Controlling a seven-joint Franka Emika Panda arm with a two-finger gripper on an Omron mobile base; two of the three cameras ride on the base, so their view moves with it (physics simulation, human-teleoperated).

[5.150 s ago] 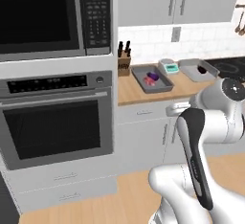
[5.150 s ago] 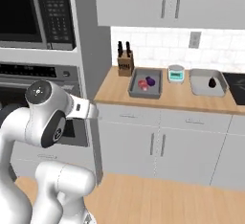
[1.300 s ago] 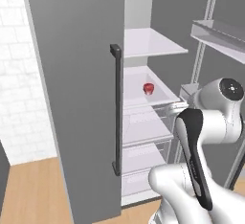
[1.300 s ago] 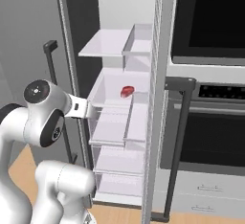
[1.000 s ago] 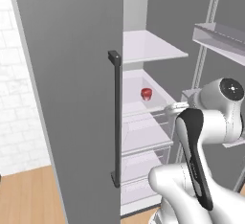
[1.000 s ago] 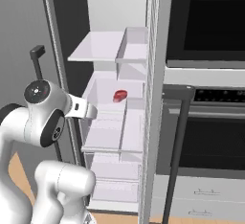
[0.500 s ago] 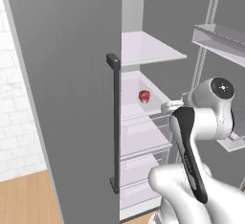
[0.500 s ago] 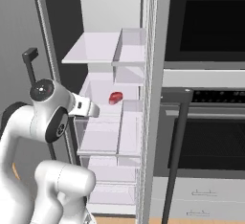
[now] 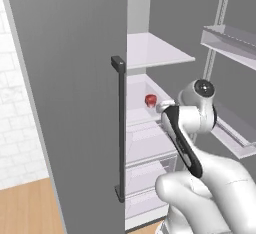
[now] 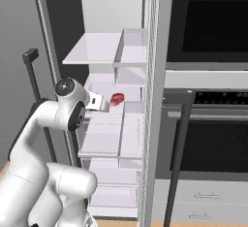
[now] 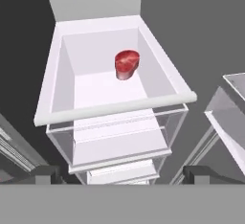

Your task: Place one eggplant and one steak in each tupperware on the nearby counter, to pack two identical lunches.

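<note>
You are reaching into the open grey fridge (image 9: 75, 78) for the red oval steak (image 11: 127, 64), lying at twelve o'clock in the white shelf bin (image 11: 115, 107). Your gripper (image 11: 122, 173) is standing fully open, holding nothing. Next you are likely needing to advance and close on the steak.

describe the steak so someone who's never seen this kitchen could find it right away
Start at the tall open grey fridge left of the black wall oven. Below its upper white shelf sits a white bin-like shelf. The small round red steak lies toward that bin's back, the one red item among white shelves.
</note>
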